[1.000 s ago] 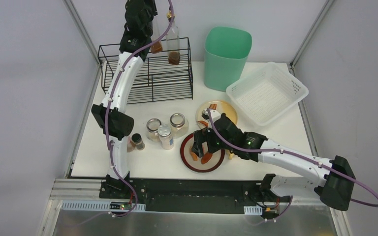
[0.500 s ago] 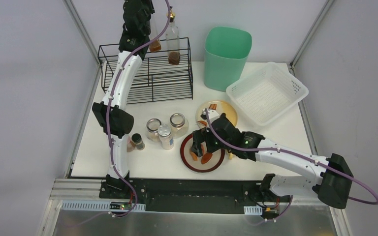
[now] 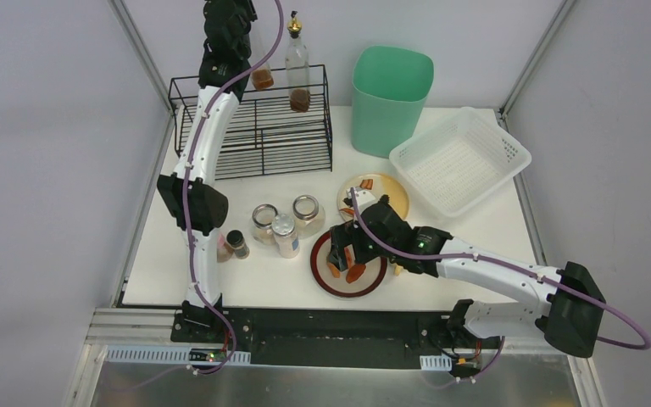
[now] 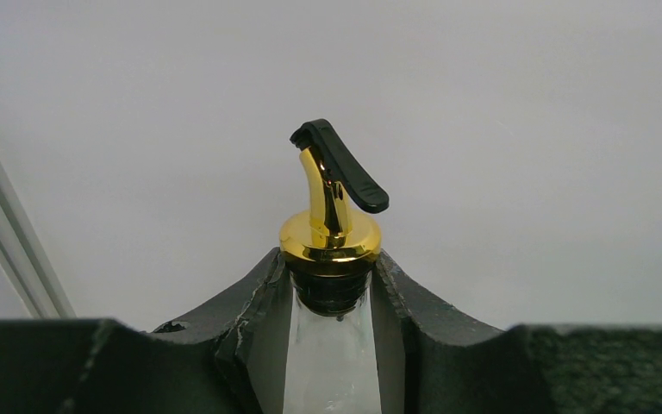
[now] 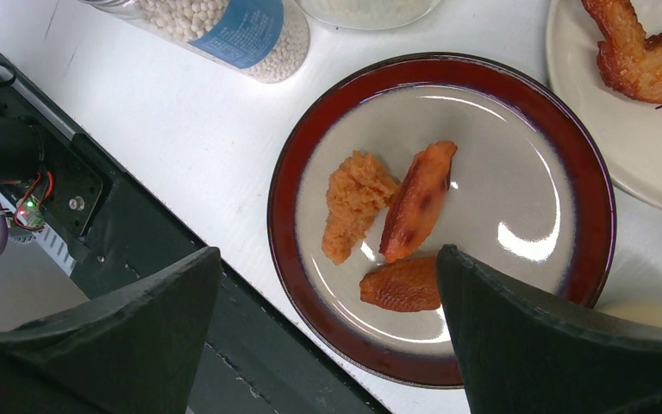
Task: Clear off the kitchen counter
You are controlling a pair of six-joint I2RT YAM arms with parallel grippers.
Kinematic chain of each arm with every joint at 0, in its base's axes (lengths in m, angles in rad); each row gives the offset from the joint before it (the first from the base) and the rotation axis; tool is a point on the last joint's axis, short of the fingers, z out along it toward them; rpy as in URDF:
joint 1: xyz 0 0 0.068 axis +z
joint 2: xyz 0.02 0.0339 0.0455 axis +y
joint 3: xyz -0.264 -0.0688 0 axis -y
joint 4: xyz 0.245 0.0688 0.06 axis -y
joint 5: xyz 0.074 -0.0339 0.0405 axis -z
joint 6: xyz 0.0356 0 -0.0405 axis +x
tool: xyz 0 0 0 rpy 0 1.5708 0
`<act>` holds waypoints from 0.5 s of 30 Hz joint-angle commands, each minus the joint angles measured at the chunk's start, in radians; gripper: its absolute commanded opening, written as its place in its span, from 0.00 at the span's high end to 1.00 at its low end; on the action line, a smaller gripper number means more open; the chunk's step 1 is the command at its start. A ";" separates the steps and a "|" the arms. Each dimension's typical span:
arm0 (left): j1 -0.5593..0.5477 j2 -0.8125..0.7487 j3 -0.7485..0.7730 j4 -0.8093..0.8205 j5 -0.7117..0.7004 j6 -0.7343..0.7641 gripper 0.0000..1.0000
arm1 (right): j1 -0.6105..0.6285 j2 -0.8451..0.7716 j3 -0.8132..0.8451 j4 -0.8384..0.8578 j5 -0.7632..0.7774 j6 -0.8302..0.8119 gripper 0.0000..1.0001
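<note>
The white kitchen counter holds plates and jars. My left gripper is raised at the back over the black wire rack. It is shut on the neck of a glass bottle with a gold pourer; the bottle's base with brown liquid hangs at the rack's top. My right gripper is open and empty just above a red-rimmed plate with three food pieces; in the right wrist view its fingers straddle the plate's near edge.
A second bottle stands on the rack. Two glass jars, a white bottle and a small dark jar stand left of the plate. A yellow plate with food, a green bin and a white basket are behind and right.
My left gripper has carried the bottle a little to the left over the rack. My right gripper has stayed over the red-rimmed plate, still open.
</note>
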 commanded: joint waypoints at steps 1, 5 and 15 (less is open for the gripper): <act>0.015 0.004 0.048 0.044 0.009 -0.008 1.00 | 0.006 0.005 0.027 0.035 0.008 -0.009 0.01; 0.022 0.018 0.051 0.050 0.013 -0.002 1.00 | 0.006 0.005 0.026 0.034 0.011 -0.008 0.01; 0.055 0.027 0.094 0.065 0.018 -0.028 1.00 | 0.005 0.006 0.025 0.037 0.012 -0.008 0.01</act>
